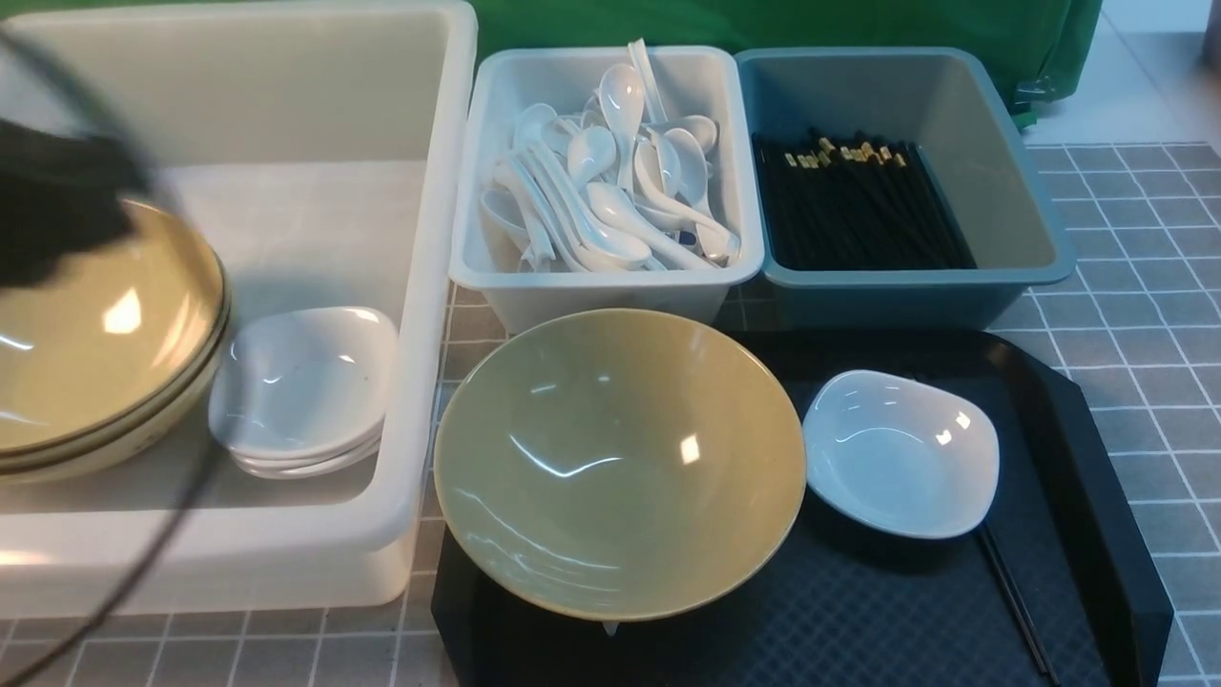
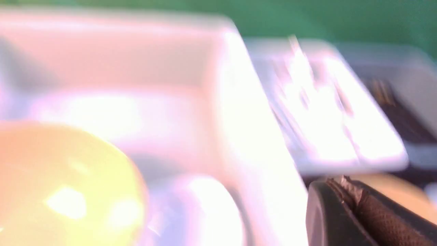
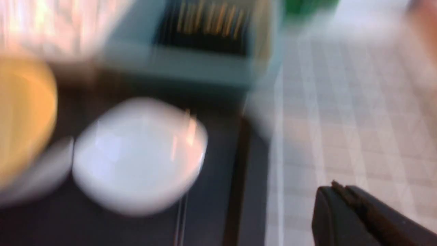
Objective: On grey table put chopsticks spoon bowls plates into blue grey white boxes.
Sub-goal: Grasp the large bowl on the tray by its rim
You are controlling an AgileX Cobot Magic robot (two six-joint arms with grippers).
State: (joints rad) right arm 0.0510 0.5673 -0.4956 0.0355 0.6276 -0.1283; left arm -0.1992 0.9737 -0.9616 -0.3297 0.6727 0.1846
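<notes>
– Left gripper (image 2: 341,184) is closed, nothing visible in it, blurred above the white tub (image 1: 429,286). The stacked yellow bowls (image 1: 95,353) sit beneath it, and the stacked white plates (image 1: 305,382) are just to its right.
– What remains to sort?
– Further to its right, beyond the tub wall, the black tray (image 1: 1097,458) carries one yellow bowl (image 1: 620,458), a white plate (image 1: 901,448) and a pair of chopsticks (image 1: 1016,601).
– And the other arm?
– Right gripper (image 3: 336,191) is closed as well, apparently empty, over the tiled counter (image 3: 341,102) just off the tray's right edge. Plate and chopsticks lie to its left, with the blue bin (image 1: 1011,191) ahead of it.
– How do the chopsticks lie?
– Their long axis runs diagonally from the plate's far rim toward the tray's near right corner. Gold bands show just past that rim, so that end is the top.
– Then I'd open the jaws and turn them across that line. Come down on the bare stretch clear of the plate and pinch both sticks together. Lay them alongside the binned chopsticks (image 1: 858,210), which run front to back.
</notes>
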